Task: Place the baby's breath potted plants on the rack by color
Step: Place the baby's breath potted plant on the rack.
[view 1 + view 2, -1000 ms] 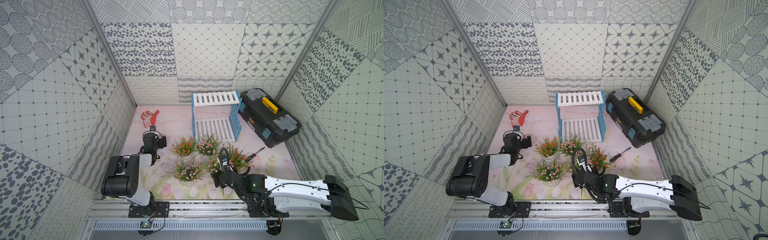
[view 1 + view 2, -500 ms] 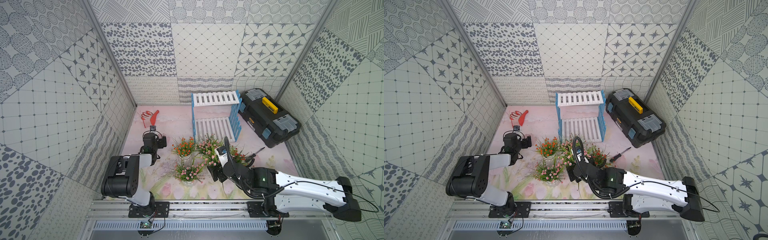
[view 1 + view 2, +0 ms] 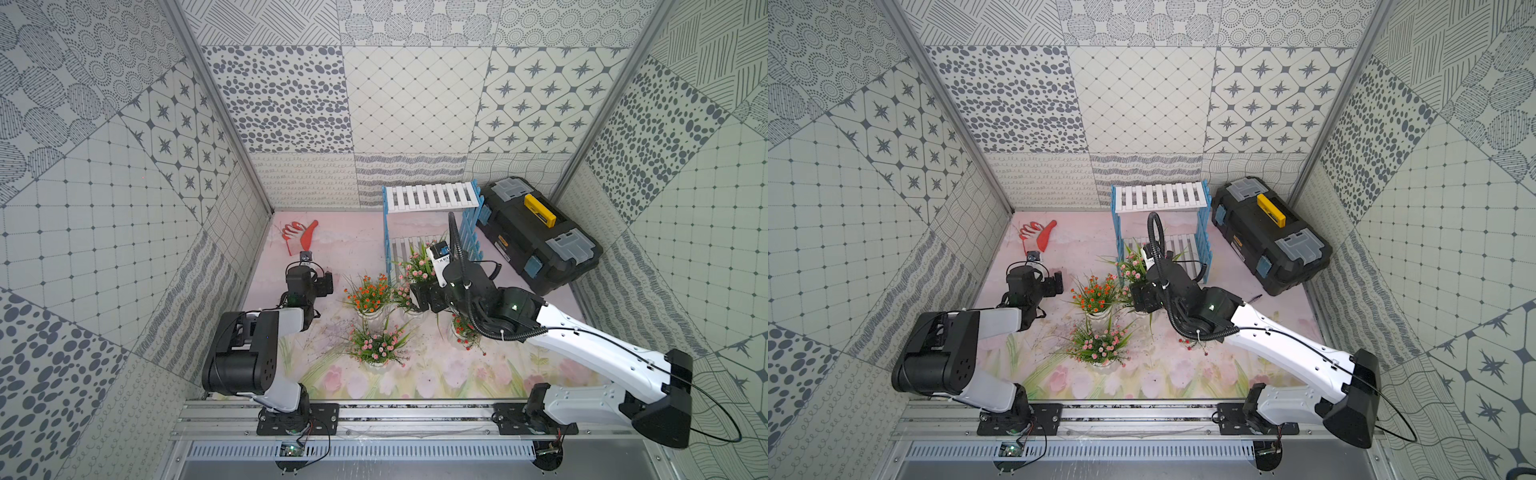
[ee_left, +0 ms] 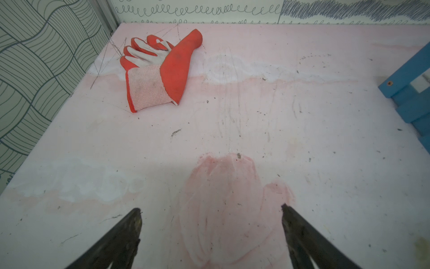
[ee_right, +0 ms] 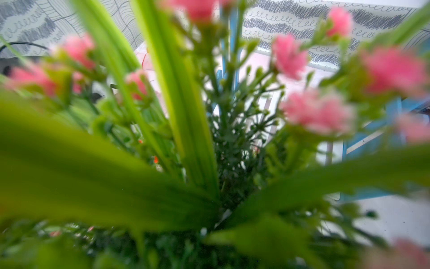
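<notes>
Along the near edge, the flowered mat (image 3: 436, 382) lies bare from the rail up to the first pots, with a wide open strip running left to right. A pink plant (image 3: 378, 345) stands nearest, at centre. Just beyond it stands an orange plant (image 3: 370, 296), and to the right an orange-red plant (image 3: 463, 330) sits partly beneath the right arm.

The left gripper (image 4: 209, 208) hovers over bare mat left of the pots, its jaws spread wide with nothing between them. The room around it is free out to the left wall.

The right gripper (image 3: 415, 297) reaches in over the cluster and carries the lifted pink plant (image 3: 417, 266). That plant's leaves and blossoms fill the right wrist view, hiding the fingers and the pot, so the grip itself cannot be seen. Pink blossoms (image 3: 400, 292) just left of the gripper seem to belong to another pot, mostly hidden.

In both top views the lifted pink plant overlaps the near edge of the rack's (image 3: 432, 197) lower shelf. How high above it cannot be told. Both shelves lie bare.

Farther left, a red glove (image 4: 162, 69) lies in the far corner. A black toolbox (image 3: 536, 232) crowds the rack's right side.
</notes>
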Controlling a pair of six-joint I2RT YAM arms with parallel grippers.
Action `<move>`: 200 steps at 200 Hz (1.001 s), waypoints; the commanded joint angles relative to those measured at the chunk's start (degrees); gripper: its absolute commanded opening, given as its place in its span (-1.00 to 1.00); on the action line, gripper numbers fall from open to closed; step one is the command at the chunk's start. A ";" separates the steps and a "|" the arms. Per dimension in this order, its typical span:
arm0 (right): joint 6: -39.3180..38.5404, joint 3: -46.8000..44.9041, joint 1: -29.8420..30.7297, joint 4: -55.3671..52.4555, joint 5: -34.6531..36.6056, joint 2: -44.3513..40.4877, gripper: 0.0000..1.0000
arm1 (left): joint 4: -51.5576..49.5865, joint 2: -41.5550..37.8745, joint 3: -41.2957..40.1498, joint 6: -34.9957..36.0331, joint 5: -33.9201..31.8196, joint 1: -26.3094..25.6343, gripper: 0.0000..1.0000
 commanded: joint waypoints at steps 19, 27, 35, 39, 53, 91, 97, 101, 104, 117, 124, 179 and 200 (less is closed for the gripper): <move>-5.16 5.74 -6.99 10.97 -5.43 6.95 0.59 | 1.46 0.21 0.16 -0.36 -0.78 -0.04 0.89; -5.63 6.60 -8.14 12.25 -6.19 8.36 0.59 | 1.52 0.21 0.14 -0.38 -0.74 -0.10 0.89; -6.48 7.52 -9.01 13.45 -6.07 9.78 0.59 | 1.52 0.20 0.22 -0.38 -0.72 -0.06 0.89; -6.73 8.23 -9.51 13.80 -6.05 10.58 0.59 | 1.47 0.26 0.20 -0.38 -0.74 -0.06 0.89; -6.66 9.44 -11.37 15.86 -6.71 12.90 0.60 | 1.52 0.20 0.21 -0.38 -0.73 -0.06 0.88; -6.63 13.46 -15.31 19.85 -8.77 18.57 0.60 | 1.43 0.25 0.24 -0.39 -0.70 -0.15 0.89; -6.87 14.09 -15.72 20.40 -8.92 19.73 0.60 | 1.43 0.26 0.28 -0.38 -0.70 -0.05 0.89; -7.13 14.36 -15.88 20.89 -9.00 20.27 0.60 | 1.43 0.27 0.24 -0.38 -0.74 -0.05 0.89; -7.32 14.61 -16.11 21.27 -9.09 20.86 0.60 | 1.43 0.22 0.27 -0.38 -0.70 -0.07 0.89; -8.03 15.67 -16.88 22.68 -9.23 23.07 0.60 | 1.43 0.29 0.30 -0.38 -0.74 -0.10 0.89; -8.16 16.21 -17.28 23.29 -9.56 24.26 0.60 | 1.43 0.24 0.30 -0.38 -0.76 -0.06 0.89; -10.46 14.94 -19.38 32.05 -11.64 30.43 0.62 | 1.43 0.24 0.28 -0.38 -0.67 -0.06 0.89; -10.54 14.10 -20.24 35.70 -12.93 32.84 0.61 | 1.43 0.23 0.25 -0.41 -0.75 -0.06 0.89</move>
